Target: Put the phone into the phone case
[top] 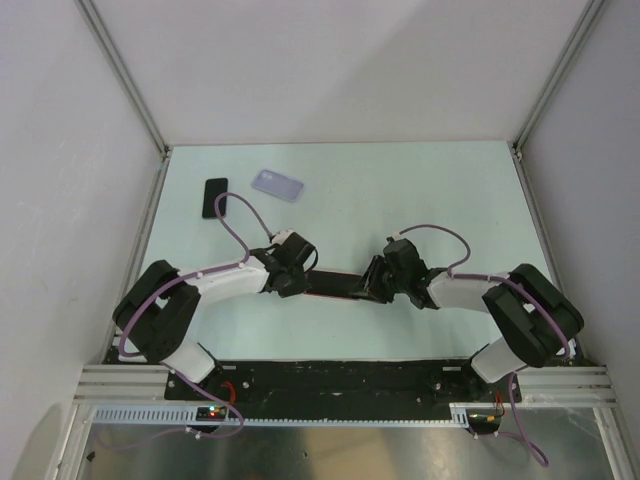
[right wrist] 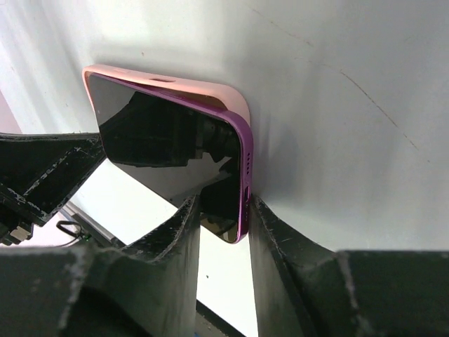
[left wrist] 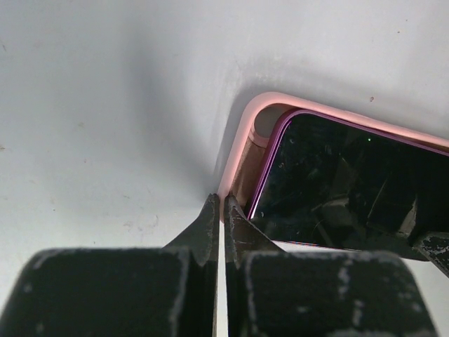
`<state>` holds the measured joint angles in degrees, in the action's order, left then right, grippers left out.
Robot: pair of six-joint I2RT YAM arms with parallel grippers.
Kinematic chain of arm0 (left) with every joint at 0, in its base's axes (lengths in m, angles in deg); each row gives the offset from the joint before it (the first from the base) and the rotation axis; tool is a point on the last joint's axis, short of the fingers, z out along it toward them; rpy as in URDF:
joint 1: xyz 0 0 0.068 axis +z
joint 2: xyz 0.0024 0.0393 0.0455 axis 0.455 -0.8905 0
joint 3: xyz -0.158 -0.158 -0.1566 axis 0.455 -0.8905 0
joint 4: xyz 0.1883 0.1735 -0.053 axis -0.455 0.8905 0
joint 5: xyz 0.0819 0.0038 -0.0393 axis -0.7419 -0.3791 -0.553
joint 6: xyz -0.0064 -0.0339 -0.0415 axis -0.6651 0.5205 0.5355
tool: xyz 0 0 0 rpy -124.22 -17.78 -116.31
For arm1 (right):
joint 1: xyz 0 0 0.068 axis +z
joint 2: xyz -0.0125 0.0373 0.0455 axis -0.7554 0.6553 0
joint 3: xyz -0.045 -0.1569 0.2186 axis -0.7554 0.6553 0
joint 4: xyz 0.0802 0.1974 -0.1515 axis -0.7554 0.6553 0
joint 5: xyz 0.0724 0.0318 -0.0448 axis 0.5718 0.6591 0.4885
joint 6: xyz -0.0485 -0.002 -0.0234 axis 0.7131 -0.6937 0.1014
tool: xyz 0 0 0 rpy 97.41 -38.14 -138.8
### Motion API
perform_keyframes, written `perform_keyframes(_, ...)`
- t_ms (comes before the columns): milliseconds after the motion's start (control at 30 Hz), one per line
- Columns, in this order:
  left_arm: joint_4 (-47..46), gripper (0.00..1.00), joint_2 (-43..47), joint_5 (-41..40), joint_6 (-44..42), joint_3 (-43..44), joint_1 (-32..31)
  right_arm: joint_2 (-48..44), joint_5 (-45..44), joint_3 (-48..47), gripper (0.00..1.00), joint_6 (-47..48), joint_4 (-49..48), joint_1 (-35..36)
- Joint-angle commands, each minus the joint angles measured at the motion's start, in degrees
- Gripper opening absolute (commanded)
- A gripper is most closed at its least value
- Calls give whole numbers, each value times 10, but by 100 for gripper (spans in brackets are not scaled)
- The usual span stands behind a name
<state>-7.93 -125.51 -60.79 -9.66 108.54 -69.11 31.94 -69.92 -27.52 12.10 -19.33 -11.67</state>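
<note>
Left wrist view puts the left gripper (left wrist: 221, 210) closest to us, its two fingers drawn almost together with only a thin slit between them. The tips nip the rim of the pink case (left wrist: 242, 151) along one side. Just beyond the tips lies the phone (left wrist: 351, 182), dark screen facing us and purple edge showing. Its rounded corner stops short of the case's corner, so we see a sliver of the case's inside there. From the right wrist we see the right gripper (right wrist: 223, 205) closed on the other end of the phone, one finger against the screen side and the other against the purple edge. That near end stands out of the case, while the far end is tucked under the pink rim, so the phone sits tilted and only partly seated. From above, we see both arms reaching inward from their bases. The grippers meet at the middle of the pale table (top: 450, 190), with phone and case spanning the gap between them. Farther back and to the left, well apart from the grippers, a black phone (top: 215, 197) lies flat. Near it on its right lies a lavender case (top: 277, 184).
</note>
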Motion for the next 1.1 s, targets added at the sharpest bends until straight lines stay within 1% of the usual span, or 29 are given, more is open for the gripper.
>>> perform_keyframes(0,-35,0,-20,92,7,3,-23,-20,-63,-8,29,27,2,13)
perform_keyframes(200,-36,0,-21,98,-2,6,-23,-49,-120,-31,27,56,48,43)
perform_keyframes(400,-35,0,-23,103,-11,7,-23,-35,-173,-71,25,78,88,77)
perform_keyframes(567,-35,0,-21,103,-18,7,-23,-10,-174,-86,22,81,90,79)
perform_keyframes(767,-35,0,-21,103,-26,8,-23,7,-159,-105,21,87,116,81)
perform_keyframes(833,-35,3,-14,101,-33,10,-23,11,-150,-107,21,87,124,80)
perform_keyframes(1067,-34,22,15,77,-57,28,-23,19,-120,-107,20,94,141,70)
